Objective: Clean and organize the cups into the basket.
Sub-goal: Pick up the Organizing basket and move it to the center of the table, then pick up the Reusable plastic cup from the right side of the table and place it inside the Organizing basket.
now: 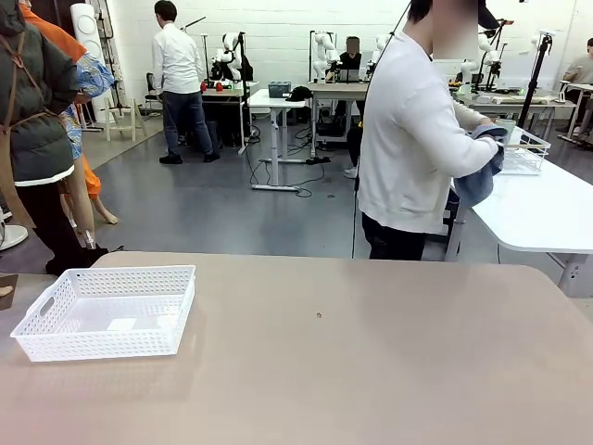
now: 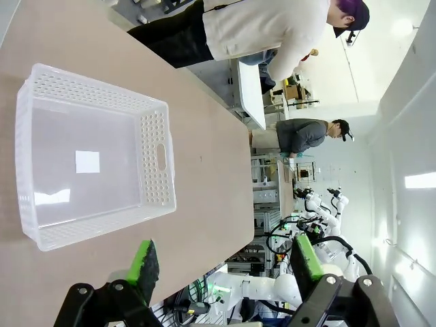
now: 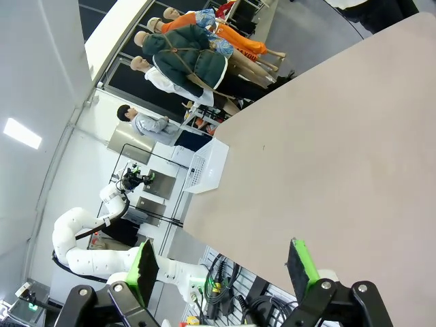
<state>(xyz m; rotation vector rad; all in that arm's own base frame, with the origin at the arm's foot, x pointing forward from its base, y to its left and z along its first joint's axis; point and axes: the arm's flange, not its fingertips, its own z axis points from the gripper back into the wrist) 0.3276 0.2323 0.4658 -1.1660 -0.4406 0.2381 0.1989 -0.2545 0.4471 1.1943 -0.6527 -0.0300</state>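
In the front view, the basket (image 1: 107, 311) sits on the tan tabletop (image 1: 371, 371) at the robot's left, near the far-left corner, with its long side toward the camera. A small dark speck (image 1: 319, 315) lies on the tabletop well to the right of it. Across the far edge, a person (image 1: 408, 139) in a white top stands turned toward a separate white table (image 1: 547, 209). Both of the person's hands are at a blue cloth (image 1: 477, 176) held over that table. A wire basket (image 1: 526, 153) stands on the table just beyond the cloth. A pale object (image 1: 505, 125) above the cloth may be a cup, but it is too small to tell.

In the left wrist view, the left gripper (image 2: 225, 266) hangs with its jaws spread wide and nothing between the green pads. It is above the tabletop edge, near the basket. The basket's lattice wall with its handle cut-out faces the gripper, and a white label (image 2: 87, 161) shows on its floor. Bare tabletop lies between the two.

In the right wrist view, the right gripper (image 3: 223, 269) is likewise wide open and holds nothing. A broad stretch of plain tabletop runs ahead of it. The basket rests well away at the far end, and the white left arm (image 3: 88, 238) stands beyond that edge.
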